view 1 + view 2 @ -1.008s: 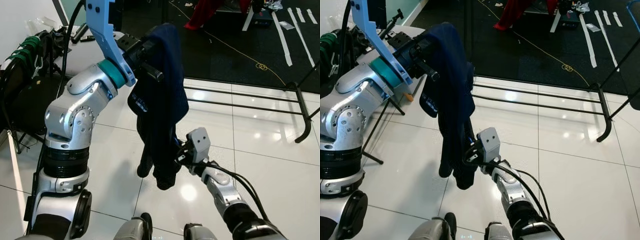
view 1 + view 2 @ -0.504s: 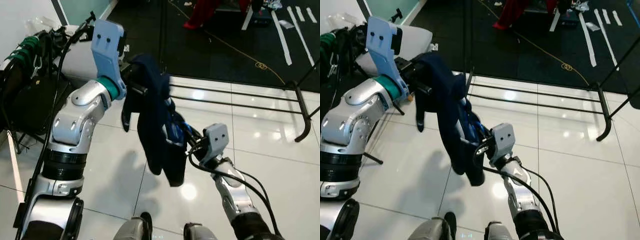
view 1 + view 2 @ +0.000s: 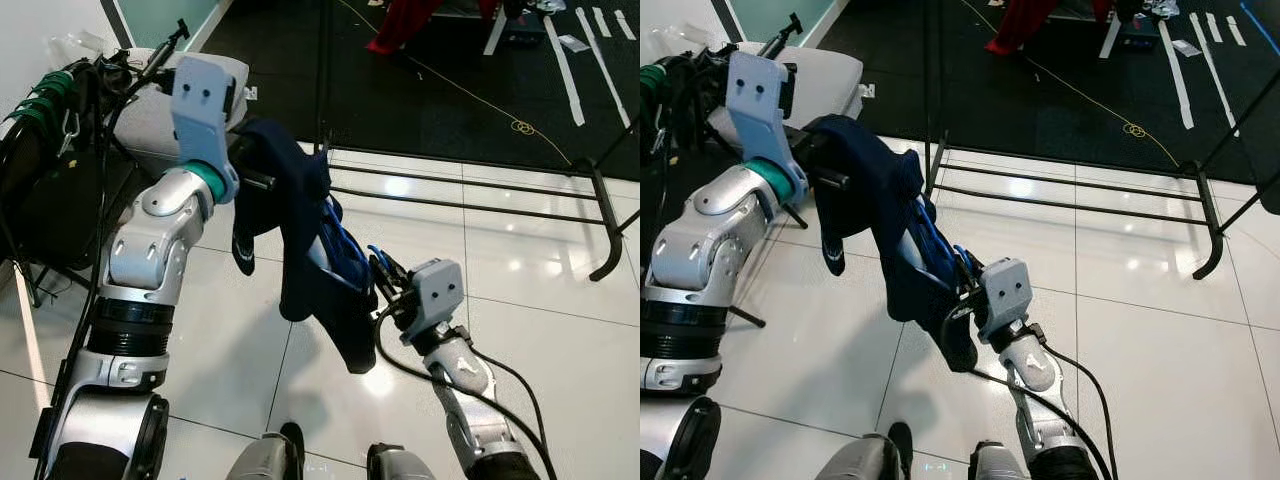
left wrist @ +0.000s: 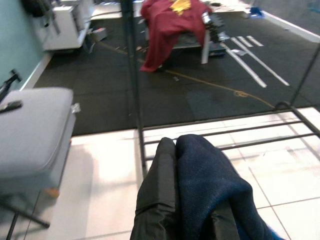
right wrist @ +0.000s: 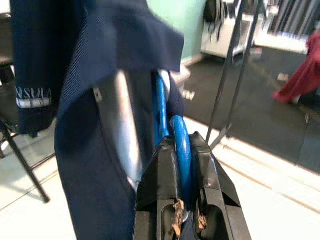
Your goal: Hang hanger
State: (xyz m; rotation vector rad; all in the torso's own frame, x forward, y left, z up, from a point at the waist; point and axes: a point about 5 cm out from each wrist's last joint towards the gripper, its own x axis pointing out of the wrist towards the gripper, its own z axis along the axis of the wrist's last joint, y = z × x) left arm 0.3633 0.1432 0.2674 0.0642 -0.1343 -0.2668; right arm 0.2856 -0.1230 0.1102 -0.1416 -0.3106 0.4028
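Above the white floor (image 3: 540,330), my right gripper (image 5: 184,150) pinches the blue hanger (image 5: 181,145); my left gripper (image 4: 192,190), at ten o'clock, squeezes the dark shirt (image 3: 300,240).

The garment (image 3: 300,230) is dark navy cloth, matt and finely woven, with a pale, smoother lining inside. The hanger (image 5: 182,145) is glossy blue plastic. The right gripper (image 5: 182,170) has matt black fingers (image 5: 160,172), slightly scuffed; the left gripper (image 4: 175,165) looks matt black too. Both arms are brushed silver metal with matt plastic wrist housings, pale blue on the left, light grey on the right. The floor (image 3: 520,290) is glossy white tile, mirroring lights, beside matt black mat (image 3: 430,90). The rack (image 3: 470,195) is thin black metal tube.
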